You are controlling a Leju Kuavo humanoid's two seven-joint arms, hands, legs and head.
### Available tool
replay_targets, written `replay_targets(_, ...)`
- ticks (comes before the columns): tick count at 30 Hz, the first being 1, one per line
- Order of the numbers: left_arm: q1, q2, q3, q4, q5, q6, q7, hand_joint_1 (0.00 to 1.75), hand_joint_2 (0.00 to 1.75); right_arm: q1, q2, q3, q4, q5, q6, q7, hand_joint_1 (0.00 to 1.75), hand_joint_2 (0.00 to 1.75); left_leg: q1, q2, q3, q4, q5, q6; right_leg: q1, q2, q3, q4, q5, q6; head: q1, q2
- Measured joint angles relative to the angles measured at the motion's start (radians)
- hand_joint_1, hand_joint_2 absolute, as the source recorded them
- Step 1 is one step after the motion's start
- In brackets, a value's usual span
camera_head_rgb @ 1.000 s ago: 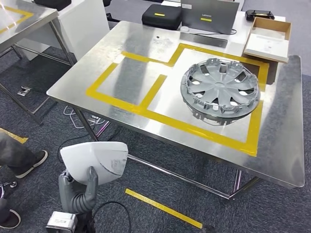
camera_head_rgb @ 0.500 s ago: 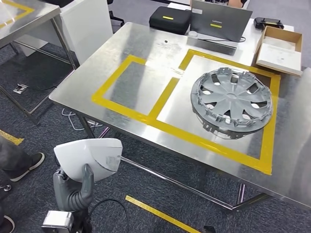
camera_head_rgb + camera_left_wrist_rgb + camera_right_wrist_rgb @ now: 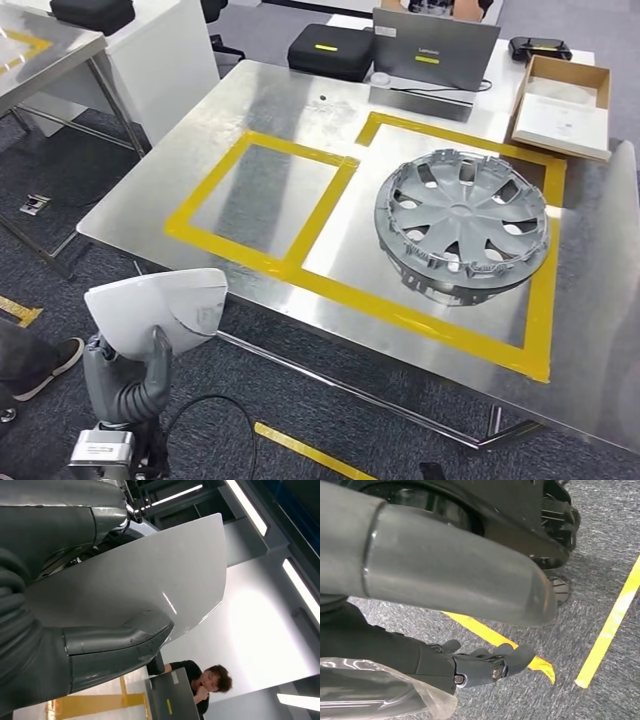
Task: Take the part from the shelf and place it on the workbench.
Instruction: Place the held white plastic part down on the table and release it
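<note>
- Head view: our left hand holds the white, smooth, shell-shaped plastic part from beneath, thumb up against its near face. The part hangs low, off the near-left corner of the brushed-steel workbench and below its edge, not yet over the top.
- The bench carries two rectangles of yellow tape. The smaller left rectangle is bare, while the right one holds a grey spoked plastic wheel cover. We judge the left rectangle the natural target.
- To do this step well we should raise the part clear of the bench edge before reaching forward, so its rim does not catch the steel lip, then set it down flat inside the tape and well apart from the wheel cover.
- Beyond the rectangles stand a grey laptop, a black case and an open cardboard box. None lies in our path.
- Left wrist view: the thick grey thumb presses on the part's glossy white surface, with the darker fingers closed behind it. The grip looks firm, yet the shell is slick, so we should keep it level and move slowly.
- Right wrist view: our right hand hangs over grey carpet with yellow floor tape, fingers loosely extended and holding nothing. We would leave it at our side.
</note>
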Motion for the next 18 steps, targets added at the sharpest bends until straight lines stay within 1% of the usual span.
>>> replay_targets(1,-0.006,0.000,0.005,0.000,-0.003,-0.006,0.000,1.75,1.75,0.000,0.000,0.001,0.000,0.003,0.000,0.003,0.00,0.00,0.002,0.000,0.008,-0.049,0.040,-0.001,-0.001,0.001,0.009,0.000,-0.007,0.002,0.000,0.000)
replay_targets(2,-0.015,-0.001,0.010,0.000,-0.010,-0.009,0.000,1.75,1.75,0.000,0.000,0.004,0.000,0.007,0.000,0.007,0.00,0.00,0.004,0.000,0.022,-0.113,0.093,-0.001,-0.002,0.001,0.015,0.000,-0.014,0.007,0.000,0.000)
replay_targets(3,-0.026,-0.003,0.013,0.001,-0.024,-0.007,0.000,1.75,1.75,-0.001,0.000,0.007,0.000,0.012,0.000,0.011,0.00,0.00,0.003,0.001,0.033,-0.166,0.123,0.000,-0.003,0.002,0.022,0.001,-0.021,0.013,0.000,0.000)
replay_targets(4,-0.038,-0.004,0.015,0.003,-0.044,0.000,0.001,1.75,1.75,-0.003,0.000,0.010,0.000,0.016,0.000,0.014,0.00,0.00,0.001,0.001,0.040,-0.201,0.145,0.005,-0.002,0.002,0.026,0.002,-0.028,0.020,0.000,0.000)
replay_targets(5,-0.052,-0.005,0.016,0.005,-0.075,0.015,0.007,1.75,1.75,-0.004,0.000,0.014,0.000,0.022,0.000,0.016,0.00,0.00,0.000,0.001,0.043,-0.217,0.154,0.010,-0.001,0.001,0.025,0.002,-0.034,0.026,0.000,0.000)
replay_targets(6,-0.070,-0.005,0.017,0.009,-0.126,0.044,0.022,1.75,1.75,-0.005,0.000,0.017,0.000,0.028,0.000,0.017,0.00,0.00,-0.001,0.001,0.043,-0.217,0.150,0.014,0.001,0.000,0.027,0.002,-0.041,0.022,0.000,0.000)
replay_targets(7,-0.095,-0.005,0.017,0.016,-0.199,0.086,0.047,1.75,1.75,-0.006,0.000,0.021,0.000,0.035,0.002,0.018,0.00,0.00,-0.001,0.001,0.044,-0.218,0.161,0.017,0.002,-0.002,0.025,0.001,-0.045,0.014,0.000,0.000)
replay_targets(9,-0.169,-0.001,0.015,0.043,-0.381,0.182,0.125,1.75,1.75,-0.008,0.000,0.031,0.000,0.055,0.008,0.019,0.00,0.00,0.000,-0.001,0.045,-0.220,0.167,0.017,0.003,-0.005,0.027,-0.003,-0.047,-0.005,0.000,0.000)
replay_targets(10,-0.217,0.004,0.013,0.065,-0.463,0.213,0.169,1.75,1.75,-0.010,0.000,0.037,0.000,0.065,0.012,0.020,0.00,0.00,-0.001,-0.003,0.045,-0.220,0.167,0.018,0.003,-0.006,0.029,-0.006,-0.044,-0.005,0.000,0.000)
replay_targets(11,-0.271,0.010,0.009,0.093,-0.528,0.227,0.211,1.75,1.75,-0.012,0.000,0.045,0.000,0.076,0.015,0.021,0.00,0.00,-0.001,-0.004,0.045,-0.220,0.166,0.019,0.003,-0.006,0.030,-0.010,-0.043,-0.003,0.000,0.000)
replay_targets(13,-0.396,0.021,-0.004,0.166,-0.613,0.214,0.284,1.75,1.75,-0.015,0.000,0.059,0.001,0.095,0.024,0.022,0.00,0.00,-0.001,-0.005,0.045,-0.220,0.165,0.021,0.003,-0.006,0.034,-0.016,-0.040,0.004,0.000,0.000)
replay_targets(15,-0.532,0.027,-0.024,0.261,-0.672,0.177,0.341,1.75,1.75,-0.018,0.000,0.072,0.001,0.112,0.036,0.022,0.00,0.00,-0.001,-0.005,0.045,-0.220,0.165,0.025,0.003,-0.006,0.035,-0.021,-0.038,0.014,0.000,0.000)
replay_targets(18,-0.743,0.027,-0.066,0.448,-0.764,0.133,0.426,1.75,1.75,-0.026,0.001,0.089,0.002,0.130,0.051,0.029,0.00,0.00,-0.002,-0.004,0.044,-0.220,0.166,0.028,0.001,-0.005,0.035,-0.025,-0.034,0.030,0.000,0.000)
